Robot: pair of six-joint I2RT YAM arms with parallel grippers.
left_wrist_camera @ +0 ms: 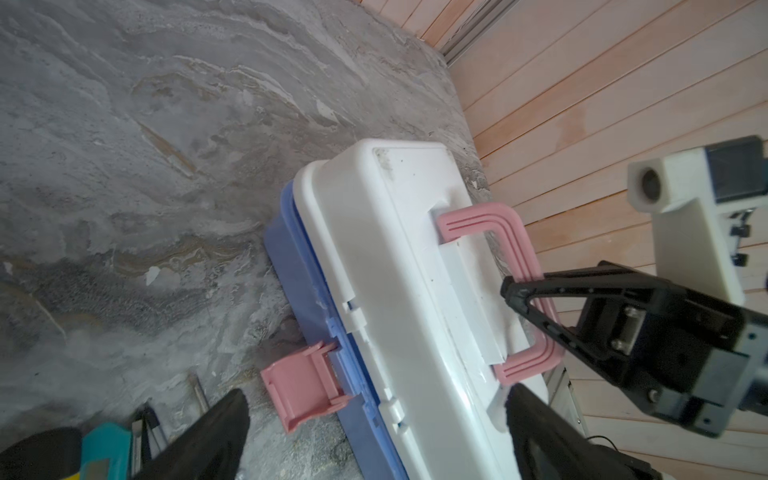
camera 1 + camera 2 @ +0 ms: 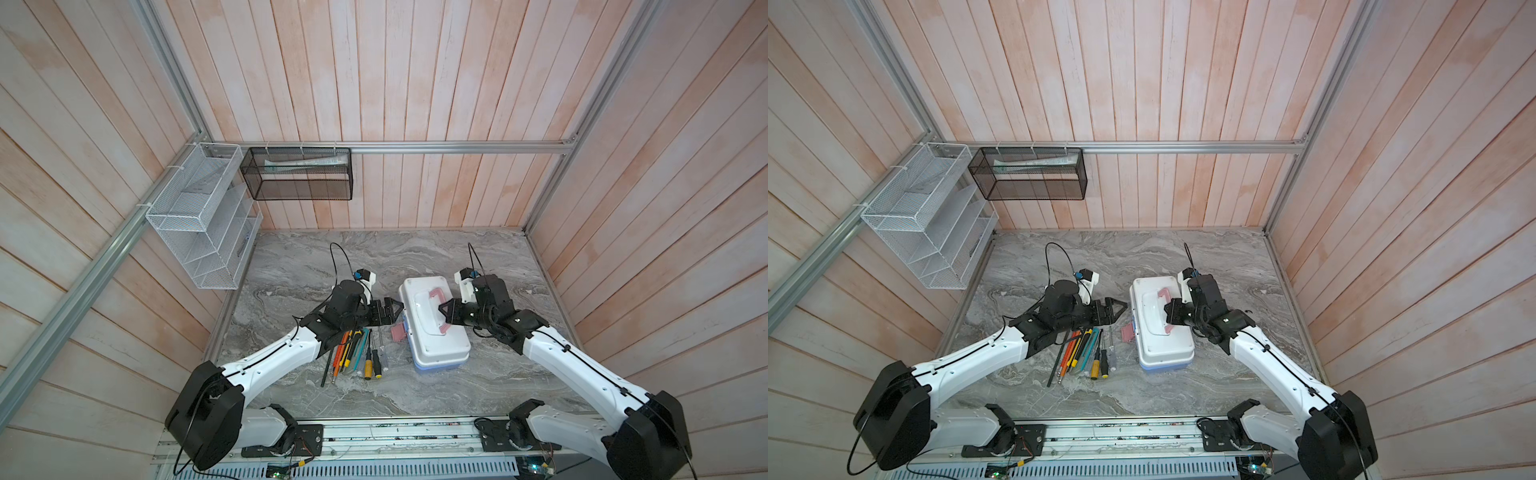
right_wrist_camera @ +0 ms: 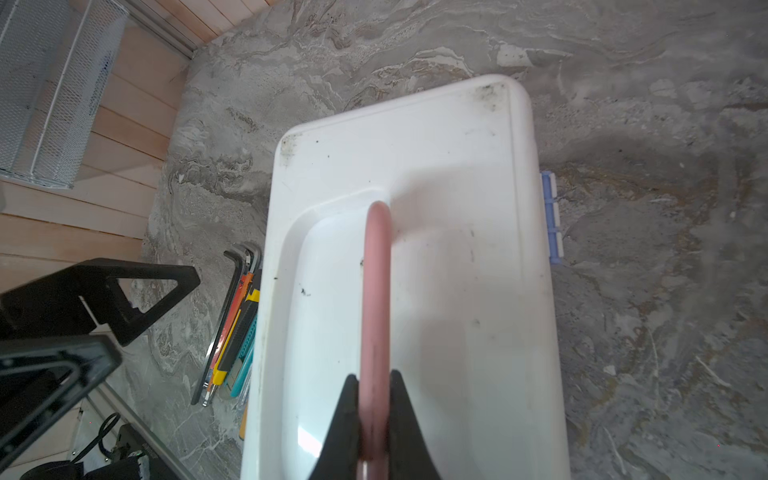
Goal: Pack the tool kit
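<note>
The tool kit (image 2: pixel 446 345) (image 2: pixel 1163 345) stands closed on the marble table: white lid, pink handle (image 3: pixel 376 291), blue base (image 1: pixel 299 266). Its pink latch (image 1: pixel 299 384) (image 2: pixel 398 332) hangs flipped open on the left side. My right gripper (image 2: pixel 441 311) (image 3: pixel 374 376) is shut on the handle, which stands upright. My left gripper (image 2: pixel 397 309) (image 1: pixel 376 392) is open beside the box's left side, just above the latch, touching nothing. Screwdrivers, utility knives and hex keys (image 2: pixel 357 353) (image 3: pixel 237 324) lie in a loose bundle left of the box, partly under the left arm.
A white wire mesh basket (image 2: pixel 199 216) hangs on the left wall and a black one (image 2: pixel 299 174) on the back rail. Wooden walls close the table on three sides. Bare marble (image 2: pixel 415 257) lies behind the box and in front of it.
</note>
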